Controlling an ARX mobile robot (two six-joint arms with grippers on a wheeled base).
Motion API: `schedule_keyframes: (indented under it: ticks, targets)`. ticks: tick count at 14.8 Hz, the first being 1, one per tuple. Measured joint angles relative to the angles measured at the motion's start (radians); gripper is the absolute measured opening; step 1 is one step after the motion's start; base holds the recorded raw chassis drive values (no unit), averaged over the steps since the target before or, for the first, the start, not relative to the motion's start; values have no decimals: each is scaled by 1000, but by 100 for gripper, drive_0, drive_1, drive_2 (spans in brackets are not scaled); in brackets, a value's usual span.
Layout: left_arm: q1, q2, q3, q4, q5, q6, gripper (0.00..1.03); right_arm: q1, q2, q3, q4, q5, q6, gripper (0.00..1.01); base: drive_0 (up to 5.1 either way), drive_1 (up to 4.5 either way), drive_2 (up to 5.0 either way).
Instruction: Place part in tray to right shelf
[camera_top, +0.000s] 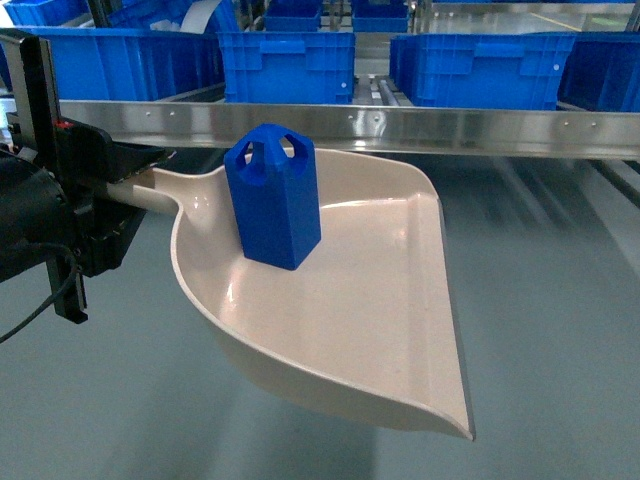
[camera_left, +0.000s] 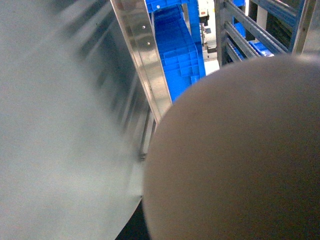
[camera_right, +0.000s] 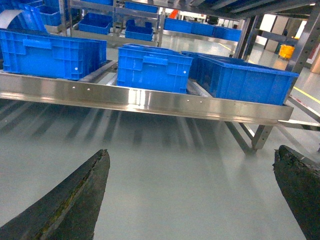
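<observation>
The small blue part (camera_top: 272, 195) stands upright in the back of the beige tray (camera_top: 350, 320), which hangs in the air well short of the right shelf's steel rail (camera_top: 420, 128). My left gripper (camera_top: 128, 188) is shut on the tray's stub handle at the left of the head view. In the left wrist view the tray's underside (camera_left: 240, 150) fills the lower right of the frame and hides the jaws, with the shelf rail (camera_left: 142, 55) beyond. My right gripper (camera_right: 192, 151) is open and holds nothing. It faces the shelf rail (camera_right: 150, 100) over the grey floor.
Several blue crates (camera_top: 286, 66) (camera_right: 152, 67) sit on the shelf behind the rail, with roller tracks (camera_top: 382, 92) in a gap between two of them. A shelf leg (camera_right: 260, 137) stands at the right. Grey floor (camera_top: 560, 330) lies below the tray.
</observation>
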Motion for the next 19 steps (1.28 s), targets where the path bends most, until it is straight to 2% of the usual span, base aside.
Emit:
schedule_keyframes:
  ticks: [19]
  targets:
    - [0,0,0,-1,2,0,16,0,0,0,3,0,0,98,2,415,-411]
